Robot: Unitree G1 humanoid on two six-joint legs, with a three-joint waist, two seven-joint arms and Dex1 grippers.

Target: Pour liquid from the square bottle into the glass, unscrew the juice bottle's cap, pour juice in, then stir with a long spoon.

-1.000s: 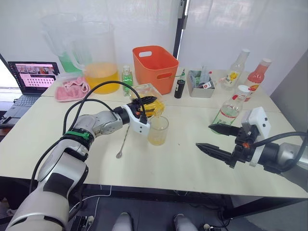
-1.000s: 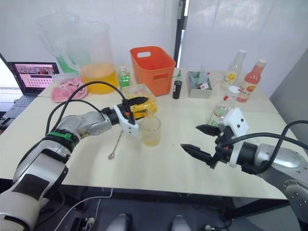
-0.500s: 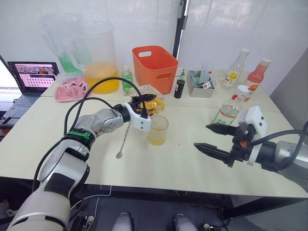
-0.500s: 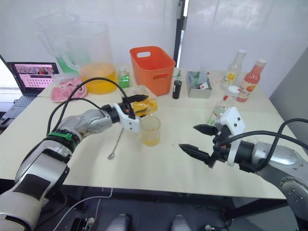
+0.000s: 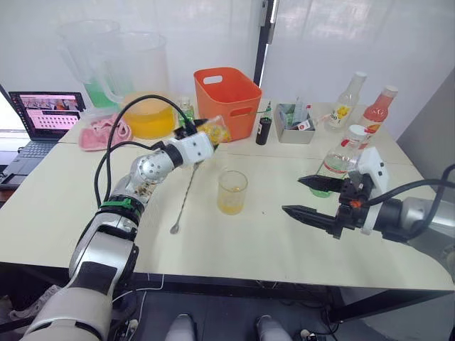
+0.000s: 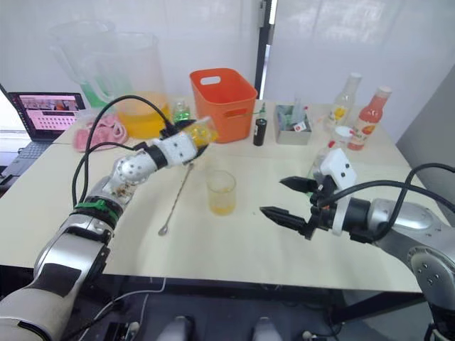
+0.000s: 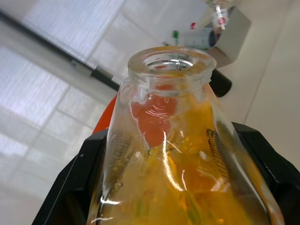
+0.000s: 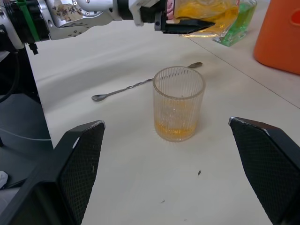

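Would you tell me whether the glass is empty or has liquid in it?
Partly filled: the glass stands upright on the table with a shallow layer of yellow-orange liquid at its bottom.

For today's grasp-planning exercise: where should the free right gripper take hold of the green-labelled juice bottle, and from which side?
Grip the juice bottle around its round labelled body, below the cap. It stands upright just beyond the open right gripper, so a level approach from the robot's side probably suits.
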